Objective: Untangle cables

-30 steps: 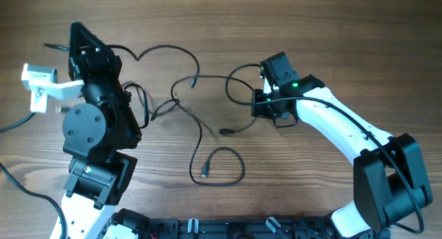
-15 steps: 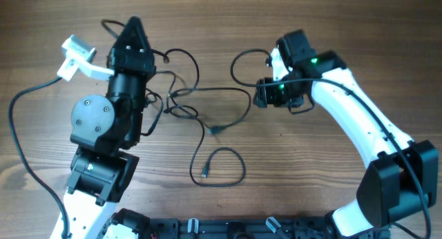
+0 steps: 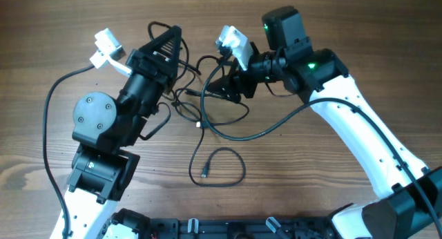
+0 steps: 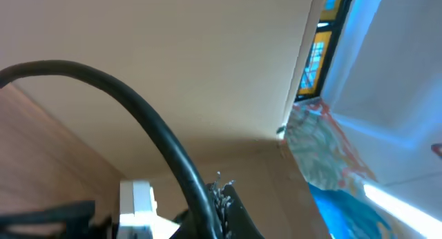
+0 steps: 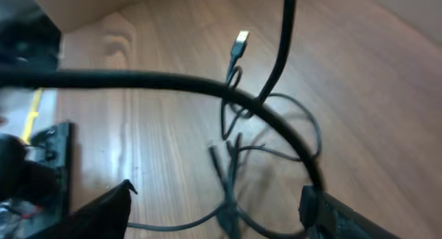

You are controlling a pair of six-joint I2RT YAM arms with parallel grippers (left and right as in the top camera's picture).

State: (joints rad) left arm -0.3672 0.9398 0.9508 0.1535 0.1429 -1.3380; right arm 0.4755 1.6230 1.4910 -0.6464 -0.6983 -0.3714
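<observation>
1. Black jaws of the right tool (image 5: 217, 192) are standing wide apart, released and gripping nothing, with thin cords lying on the wood between and beyond them.
2. The left tool (image 3: 169, 40) is clenching fully. Its wrist camera is looking up at wall and ceiling, so I cannot tell whether a cord is pinched in it.
3. Between the two tools, the cables (image 3: 188, 99) are bunching in a knotted clump, with strands crossing one another and reaching toward both tools.
4. Beyond the clump in the right wrist view, a pale-tipped plug (image 5: 240, 39) is lying on the wood.
5. Nearer the robot's base, one cord is lying as an open loop with its plug end (image 3: 205, 174) inside, its other run trailing up toward the clump.
6. Across the wooden counter (image 3: 297, 197), the job is looking only partly done. That loop is spreading loose, but the clump is remaining knotted and is needing most of the pulling apart.
</observation>
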